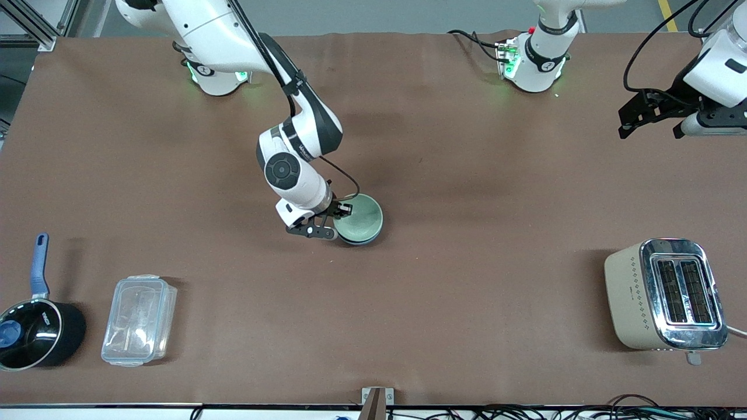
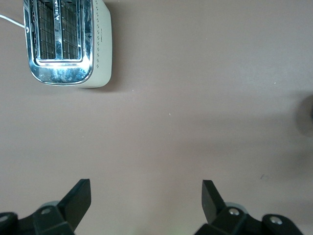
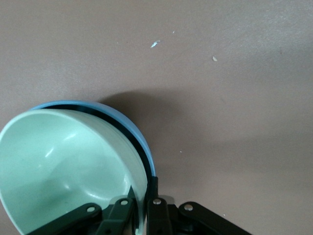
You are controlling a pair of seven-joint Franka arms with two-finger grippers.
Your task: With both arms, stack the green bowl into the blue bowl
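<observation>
On the brown cloth-covered table [image 1: 467, 280], the largest thing is the cream and chrome two-slot toaster [image 1: 665, 294], standing toward the left arm's end and near the front camera. Toward the right arm's end sit a black saucepan with a blue handle [image 1: 35, 326] and, beside it, a clear plastic lidded food box [image 1: 139, 319]. Near the middle of the table the small round pale mint-green bowl [image 1: 360, 218] sits tilted inside the small round light sky-blue bowl [image 3: 145, 142], whose rim shows as a thin crescent around it. The right claw [image 3: 143, 205] is down at the bowls, its fingers [image 3: 153, 188] closed on the green bowl's rim, one inside and one outside the wall. The left claw [image 1: 650, 119] waits raised over the table's edge at the left arm's end, its fingers [image 2: 76, 200] spread wide apart with nothing between them
</observation>
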